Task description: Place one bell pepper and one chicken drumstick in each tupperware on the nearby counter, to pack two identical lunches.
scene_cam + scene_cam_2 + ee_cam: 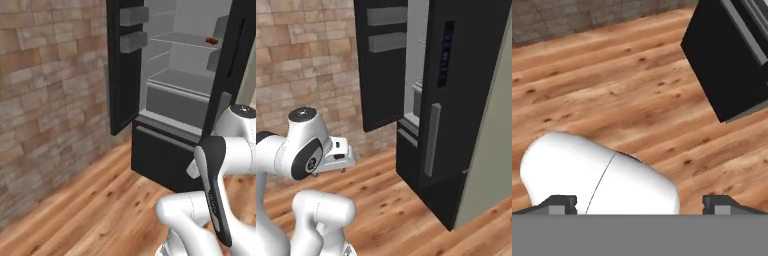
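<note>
the brick wall (45,90) takes up the whole left side of both base views, tan and brown stone running down to the wooden plank floor (100,205), which spreads across the near ground and under the robot.

next in size is the black fridge (466,100), standing to the right and farther off. its left door (122,65) hangs swung wide toward the wall, with two grey door bins (134,27) on its inner face, one above the other. the right door (456,90) in the right base view covers most of the interior; a long grey handle (432,137) runs down it. inside, grey shelves (185,42) and a drawer front (172,102) show in the left base view.

on the upper shelf, far right, lies a small reddish-brown piece (212,41), apparently a chicken drumstick, though it is too small to be sure. the right door's edge stands just beside it.

the white arm (220,165) is folded in front of the fridge's lower black drawer (160,155), well short of the shelves.

in the hand view the tool (641,202) points down at the floor, its two dark fingertips (559,202) spread wide apart with nothing between them; the fridge's black lower corner (732,60) sits at upper right.
</note>
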